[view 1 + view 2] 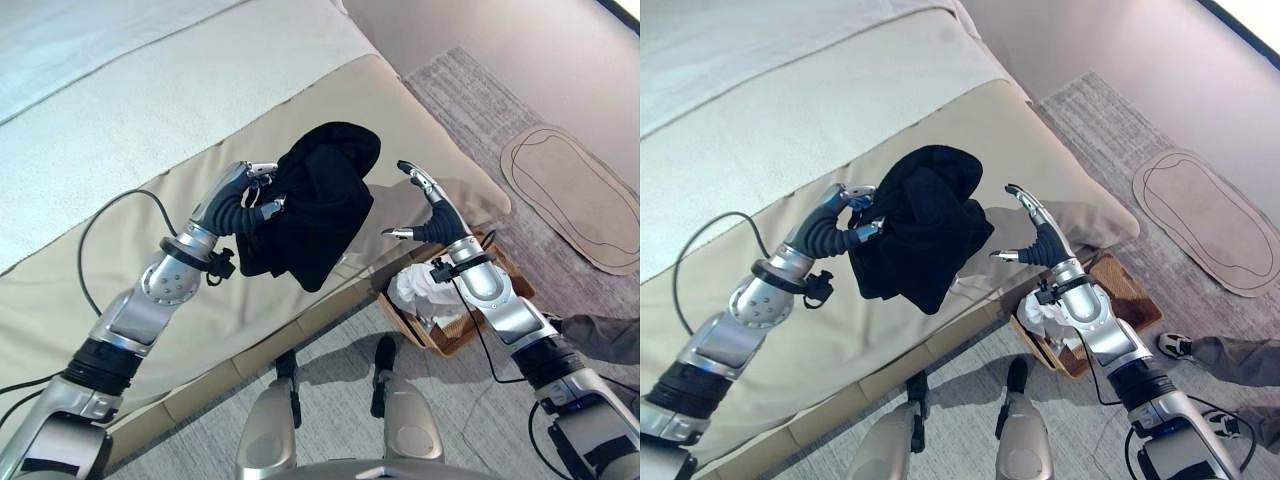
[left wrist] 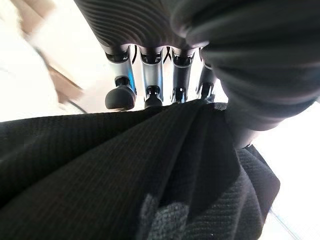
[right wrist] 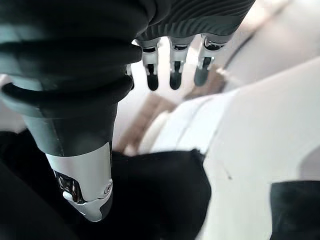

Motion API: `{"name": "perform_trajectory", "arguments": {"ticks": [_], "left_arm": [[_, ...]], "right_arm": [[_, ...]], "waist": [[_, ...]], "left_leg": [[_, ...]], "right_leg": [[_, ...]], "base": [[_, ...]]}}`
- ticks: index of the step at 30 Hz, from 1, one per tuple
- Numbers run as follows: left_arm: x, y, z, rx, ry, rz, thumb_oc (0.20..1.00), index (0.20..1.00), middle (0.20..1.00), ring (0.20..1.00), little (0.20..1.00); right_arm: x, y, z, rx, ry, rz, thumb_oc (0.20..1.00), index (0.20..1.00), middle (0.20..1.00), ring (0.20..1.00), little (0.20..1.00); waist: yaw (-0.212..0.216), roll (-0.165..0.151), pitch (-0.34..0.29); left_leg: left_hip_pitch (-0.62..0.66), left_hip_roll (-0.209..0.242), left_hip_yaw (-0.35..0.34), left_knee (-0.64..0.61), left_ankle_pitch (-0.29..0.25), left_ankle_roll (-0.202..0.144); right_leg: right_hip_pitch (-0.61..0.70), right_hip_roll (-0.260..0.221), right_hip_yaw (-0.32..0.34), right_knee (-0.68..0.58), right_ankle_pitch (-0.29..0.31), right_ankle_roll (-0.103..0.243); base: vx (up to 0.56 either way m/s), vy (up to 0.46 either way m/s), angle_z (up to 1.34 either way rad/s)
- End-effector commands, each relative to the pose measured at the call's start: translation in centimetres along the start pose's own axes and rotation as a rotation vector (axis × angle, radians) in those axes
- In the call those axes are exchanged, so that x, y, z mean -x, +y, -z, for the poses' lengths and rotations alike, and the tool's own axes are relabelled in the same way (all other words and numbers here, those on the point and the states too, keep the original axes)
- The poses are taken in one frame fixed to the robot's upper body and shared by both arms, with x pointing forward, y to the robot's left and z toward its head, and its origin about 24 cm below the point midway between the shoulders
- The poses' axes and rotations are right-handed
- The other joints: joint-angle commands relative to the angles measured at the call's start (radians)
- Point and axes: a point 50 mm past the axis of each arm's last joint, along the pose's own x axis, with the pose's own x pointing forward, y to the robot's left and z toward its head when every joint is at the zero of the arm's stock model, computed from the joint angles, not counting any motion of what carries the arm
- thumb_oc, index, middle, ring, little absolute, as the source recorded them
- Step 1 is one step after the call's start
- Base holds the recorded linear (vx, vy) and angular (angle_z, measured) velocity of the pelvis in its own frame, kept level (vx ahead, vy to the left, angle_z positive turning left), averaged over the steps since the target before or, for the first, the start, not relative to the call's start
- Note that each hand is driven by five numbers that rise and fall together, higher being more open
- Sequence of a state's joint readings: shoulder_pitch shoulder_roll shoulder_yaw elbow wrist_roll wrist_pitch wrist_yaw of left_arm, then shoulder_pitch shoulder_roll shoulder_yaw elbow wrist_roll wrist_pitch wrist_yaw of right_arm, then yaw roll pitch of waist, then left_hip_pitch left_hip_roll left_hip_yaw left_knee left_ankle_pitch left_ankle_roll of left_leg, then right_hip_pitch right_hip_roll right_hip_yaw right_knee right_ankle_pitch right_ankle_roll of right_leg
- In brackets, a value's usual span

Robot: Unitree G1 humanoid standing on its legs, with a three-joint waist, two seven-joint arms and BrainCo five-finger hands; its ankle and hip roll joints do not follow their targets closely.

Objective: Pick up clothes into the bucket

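A black garment (image 1: 318,205) hangs bunched in the air above the bed's near edge, gripped by my left hand (image 1: 243,196), whose fingers (image 2: 149,82) curl into the dark cloth (image 2: 125,170). My right hand (image 1: 432,213) hovers just right of the garment, fingers straight and thumb spread, holding nothing. Below that hand, on the floor beside the bed, stands a brown wicker basket (image 1: 500,265) with white clothing (image 1: 425,290) inside it. In the right wrist view the black garment (image 3: 160,195) lies past the straight fingers (image 3: 172,72).
The bed (image 1: 150,130) with a beige runner and white cover spans the left and middle. A grey rug (image 1: 480,95) and a flat beige mat (image 1: 575,195) lie on the floor at right. A person's leg and shoe (image 1: 1220,355) show at the right edge.
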State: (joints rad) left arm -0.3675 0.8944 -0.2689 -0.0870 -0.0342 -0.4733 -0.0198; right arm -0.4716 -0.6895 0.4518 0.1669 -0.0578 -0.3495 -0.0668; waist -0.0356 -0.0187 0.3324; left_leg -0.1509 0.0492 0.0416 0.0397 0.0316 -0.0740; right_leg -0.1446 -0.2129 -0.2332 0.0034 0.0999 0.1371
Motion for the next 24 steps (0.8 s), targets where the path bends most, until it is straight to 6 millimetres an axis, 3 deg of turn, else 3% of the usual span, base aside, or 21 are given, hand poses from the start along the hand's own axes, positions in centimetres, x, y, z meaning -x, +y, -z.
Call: {"name": "perform_trajectory", "arguments": {"ticks": [1,3,12,18,24], "left_arm": [[-0.5,-0.3,-2.6,0.124,-0.178,0.035,0.200,0.200,0.200,0.200,0.200],[-0.6,-0.5,-3.4,0.130,-0.216,0.185,0.200,0.200,0.200,0.200,0.200],[0.8,-0.7,-4.0,0.231,-0.194,0.380,0.200,0.200,0.200,0.200,0.200],[0.7,-0.7,-5.2,0.281,-0.263,0.346,0.200,0.200,0.200,0.200,0.200],[0.0,-0.6,-6.7,0.328,-0.367,0.318,0.200,0.200,0.200,0.200,0.200]], "right_arm": [[-0.7,1.3,-2.1,-0.075,-0.129,-0.094,1.000,1.000,1.000,1.000,1.000],[-0.7,2.0,-2.1,-0.151,-0.125,-0.134,1.000,1.000,1.000,1.000,1.000],[-0.4,4.6,-2.5,-0.464,-0.112,-0.161,1.000,1.000,1.000,1.000,1.000],[-0.1,9.6,-2.0,-0.697,-0.021,-0.261,1.000,1.000,1.000,1.000,1.000],[-0.1,14.6,-3.5,-0.890,-0.001,-0.448,1.000,1.000,1.000,1.000,1.000]], "waist": [[0.009,-0.008,-0.156],[0.008,-0.005,-0.178],[0.018,-0.003,-0.228],[0.031,-0.006,-0.250],[0.047,-0.007,-0.266]], "left_leg": [[-0.001,0.040,-0.033,-0.053,0.047,-0.038],[0.038,0.043,-0.028,-0.062,0.041,-0.036],[0.112,0.058,-0.008,-0.091,0.036,-0.038],[0.142,0.062,-0.008,-0.101,0.033,-0.042],[0.149,0.063,-0.012,-0.107,0.033,-0.049]], "right_leg": [[0.008,-0.062,0.020,0.007,0.040,0.092],[0.043,-0.058,0.019,0.001,0.034,0.093],[0.102,-0.043,0.019,-0.024,0.027,0.094],[0.140,-0.038,0.009,-0.038,0.019,0.090],[0.159,-0.038,-0.004,-0.047,0.015,0.091]], "base": [[0.11,-0.039,0.08],[0.10,-0.026,0.08],[0.07,-0.010,-0.02],[0.03,-0.011,-0.06],[0.00,0.000,0.00]]}}
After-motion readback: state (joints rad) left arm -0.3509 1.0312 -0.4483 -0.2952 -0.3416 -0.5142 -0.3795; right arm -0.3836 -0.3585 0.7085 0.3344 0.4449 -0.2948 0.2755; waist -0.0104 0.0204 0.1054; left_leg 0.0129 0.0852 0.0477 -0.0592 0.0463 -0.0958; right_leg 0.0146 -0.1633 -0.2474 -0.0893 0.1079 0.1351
